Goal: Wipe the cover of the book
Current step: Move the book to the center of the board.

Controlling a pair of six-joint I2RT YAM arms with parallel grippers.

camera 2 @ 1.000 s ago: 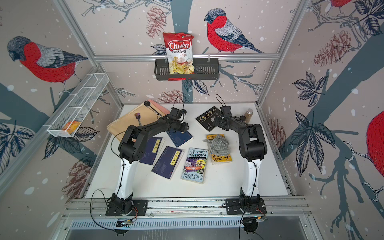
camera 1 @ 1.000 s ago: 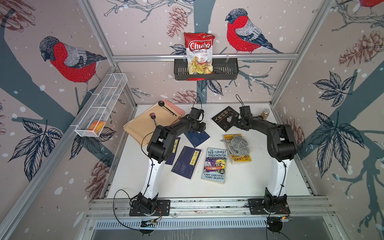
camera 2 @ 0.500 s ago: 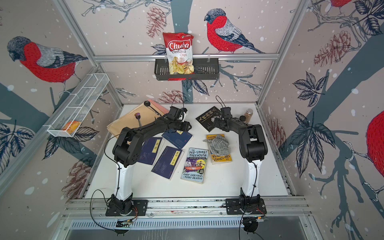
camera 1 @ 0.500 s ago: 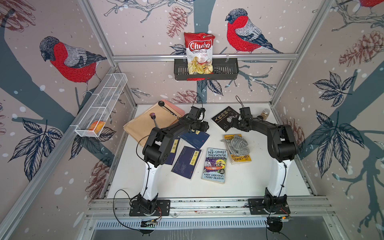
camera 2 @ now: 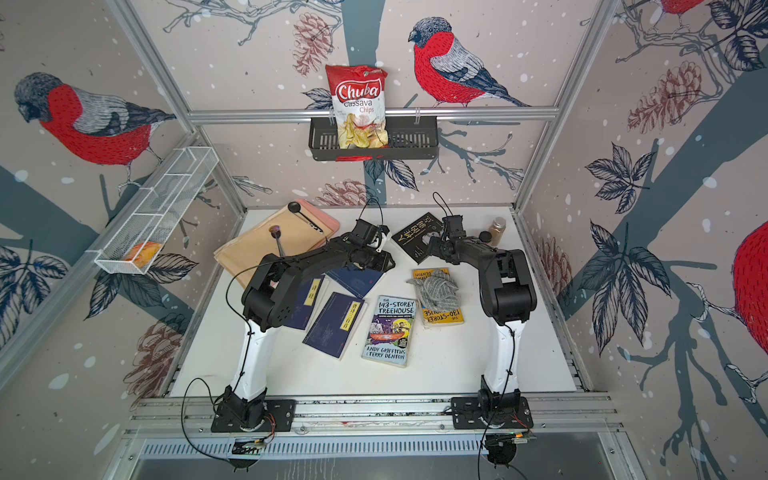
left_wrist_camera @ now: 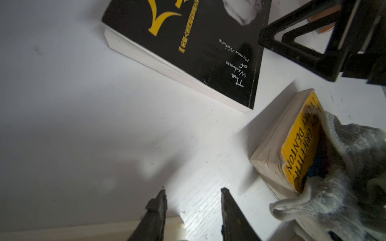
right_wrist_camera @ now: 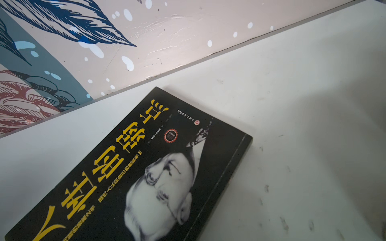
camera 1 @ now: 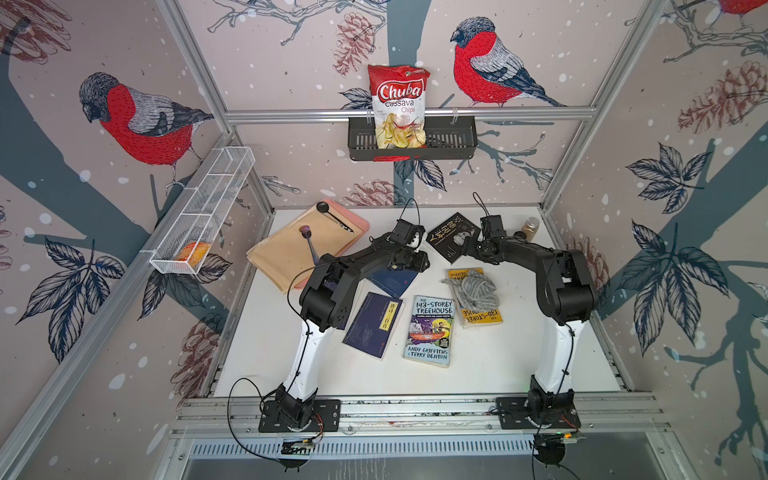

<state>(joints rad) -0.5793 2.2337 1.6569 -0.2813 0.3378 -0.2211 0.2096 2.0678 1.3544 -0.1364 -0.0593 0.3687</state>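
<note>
**Both arms extended over the far half of the counter (left_wrist_camera: 83, 125); grey cloth (camera 1: 473, 289) lying on the yellow book (left_wrist_camera: 300, 144).**

The left wrist view shows the left gripper (left_wrist_camera: 193, 191): fingers (left_wrist_camera: 156, 212) moderately apart, empty, above bare counter, near the black book (left_wrist_camera: 198, 41) lettered "The Weakness of Human Nature". The yellow book reads "Andy Griffiths, Terry Denton". In a top view the right gripper (camera 1: 470, 248) sits at the black book's edge; its finger spacing cannot be told.

Glossy-covered black book (right_wrist_camera: 158, 177), yellow book (left_wrist_camera: 300, 141) with rough paper edges, fuzzy grey cloth (left_wrist_camera: 344, 162), scuffed matt white table (left_wrist_camera: 83, 125).
</note>
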